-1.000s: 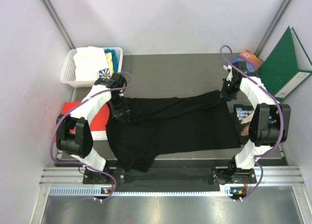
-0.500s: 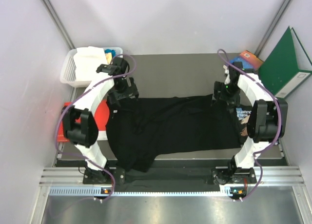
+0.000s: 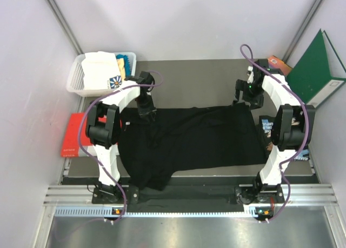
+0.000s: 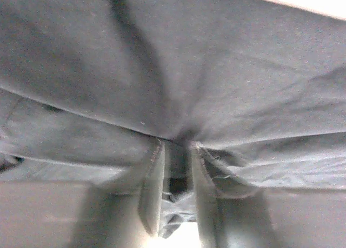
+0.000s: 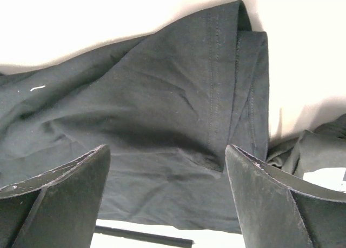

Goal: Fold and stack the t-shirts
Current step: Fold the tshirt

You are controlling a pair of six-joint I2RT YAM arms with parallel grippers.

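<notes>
A large black t-shirt (image 3: 189,140) lies spread across the table, its near left part hanging over the front edge. My left gripper (image 3: 147,108) is at the shirt's far left edge. In the left wrist view its fingers (image 4: 153,178) stand close together with black cloth bunched between them (image 4: 177,175). My right gripper (image 3: 244,94) hovers open just beyond the shirt's far right corner. In the right wrist view, that gripper (image 5: 167,172) has the stitched hem corner (image 5: 216,96) lying flat below its wide-apart fingers. White and teal-blue t-shirts (image 3: 100,67) fill a basket.
The white basket (image 3: 73,81) stands at the far left. A red book (image 3: 73,137) lies left of the shirt. A black printed t-shirt lies at the shirt's right edge. A green binder (image 3: 316,69) leans on the right wall beside an orange box (image 3: 277,60).
My right gripper let go of the shirt's far right corner, which dropped flat, and drew back. My left gripper opened, shifted right along the far edge, and closed on the cloth.
</notes>
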